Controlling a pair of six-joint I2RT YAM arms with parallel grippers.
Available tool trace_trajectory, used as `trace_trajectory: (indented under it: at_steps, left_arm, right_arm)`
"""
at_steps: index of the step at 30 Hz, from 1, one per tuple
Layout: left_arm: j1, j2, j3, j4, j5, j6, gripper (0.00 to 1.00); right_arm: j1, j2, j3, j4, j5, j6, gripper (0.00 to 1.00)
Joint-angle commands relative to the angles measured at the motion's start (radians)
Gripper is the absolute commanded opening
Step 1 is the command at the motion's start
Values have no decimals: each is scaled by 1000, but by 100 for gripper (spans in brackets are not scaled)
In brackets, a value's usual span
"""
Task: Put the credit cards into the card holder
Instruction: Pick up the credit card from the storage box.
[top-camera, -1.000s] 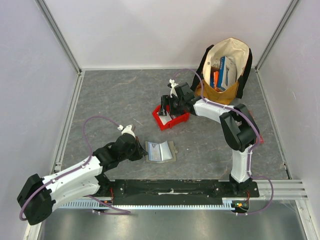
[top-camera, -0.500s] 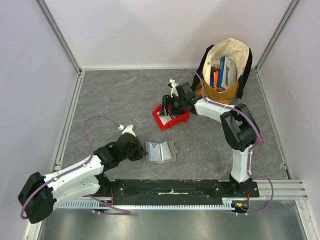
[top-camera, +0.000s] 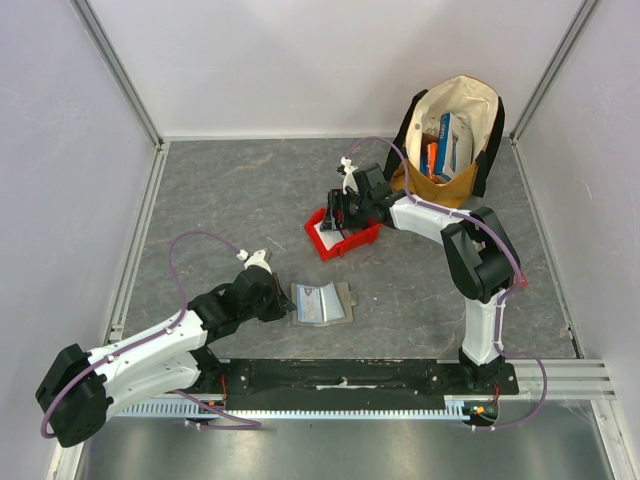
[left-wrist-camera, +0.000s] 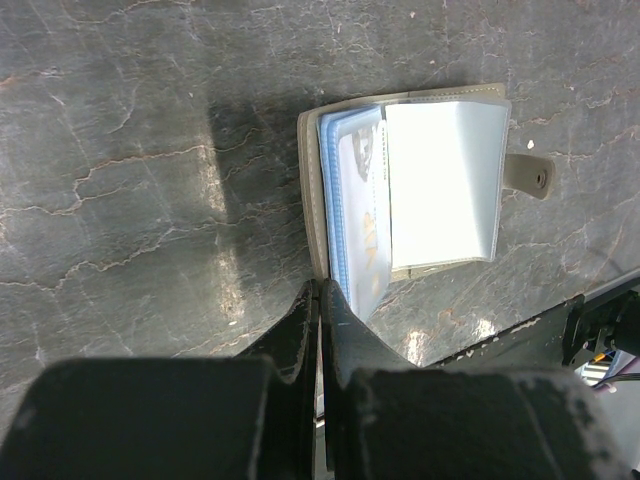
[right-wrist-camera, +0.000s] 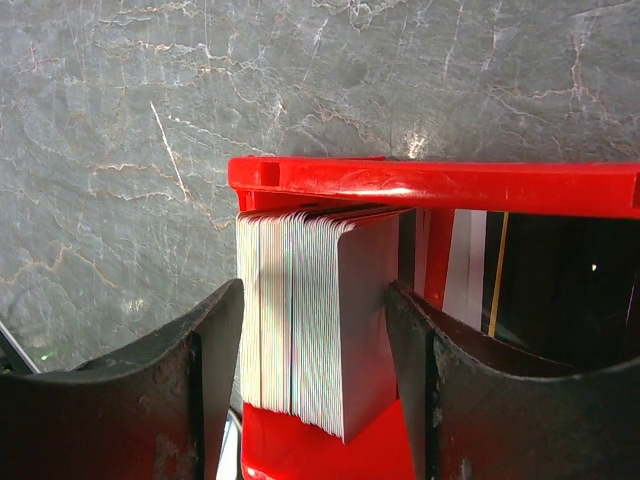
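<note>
The card holder (top-camera: 322, 303) (left-wrist-camera: 410, 180) lies open on the table, with pale blue credit cards (left-wrist-camera: 355, 215) tucked in its left side and a clear sleeve (left-wrist-camera: 440, 180) folded over the right. My left gripper (top-camera: 284, 301) (left-wrist-camera: 320, 290) is shut, its tips at the holder's near left edge. A thick stack of white credit cards (right-wrist-camera: 310, 320) (top-camera: 331, 232) stands on edge in the red bin (top-camera: 352, 243) (right-wrist-camera: 430, 185). My right gripper (top-camera: 336, 214) (right-wrist-camera: 315, 290) reaches down into the bin, open, one finger on each side of the stack and close to it.
A cream and black bag (top-camera: 478, 105) holding upright colourful boxes (top-camera: 443, 143) stands at the back right, just behind the right arm. More cards (right-wrist-camera: 466, 265) stand in the bin's other compartment. The holder's snap tab (left-wrist-camera: 530, 175) sticks out to its right.
The right gripper has closed a little over the red bin. The left arm and the card holder have not moved.
</note>
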Motion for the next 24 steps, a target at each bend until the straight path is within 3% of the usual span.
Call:
trace_trajectory:
  at_steps: [1,15,24]
  left_arm:
    - [2,6,29,32,-6,34,2]
    - [2,26,34,45,-2,39,2]
    - [2,30,31,47,3,39,2]
  right_arm:
    - [-1,-51,5,5,-24,-3,65]
    - [-15,-76,0,2,-25,-2,57]
    - [-17,-62,-3,1,-48,0,43]
